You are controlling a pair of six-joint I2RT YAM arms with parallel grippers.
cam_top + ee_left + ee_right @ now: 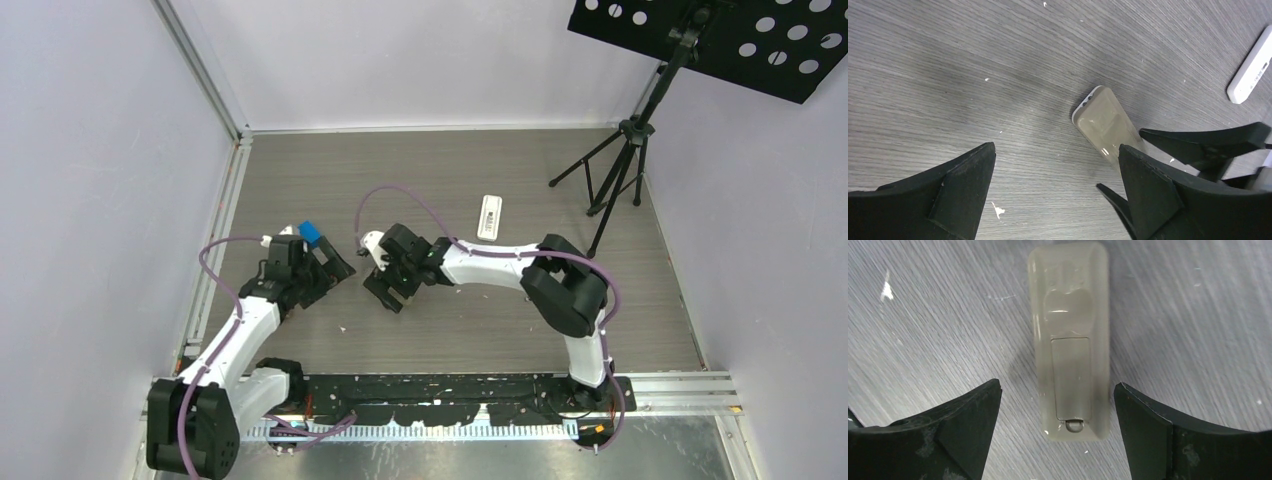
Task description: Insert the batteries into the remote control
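Observation:
A white block lies flat on the grey table, far right of both grippers; one end shows in the left wrist view [1250, 67]. No batteries are in view. A translucent grey-tan remote control [1070, 340] with a recessed panel and a small latch lies between the fingers of my right gripper [1058, 390], which is open and not touching it. My left gripper [1056, 150] is open and empty just left of the remote control. In the top view the left gripper [335, 270] and right gripper [385, 290] face each other closely.
A black music stand tripod [620, 170] stands at the back right, its perforated desk overhanging the corner. Walls with metal rails close the table left, back and right. Small white flecks [997, 211] dot the wood. A blue part [310, 232] sits on the left wrist.

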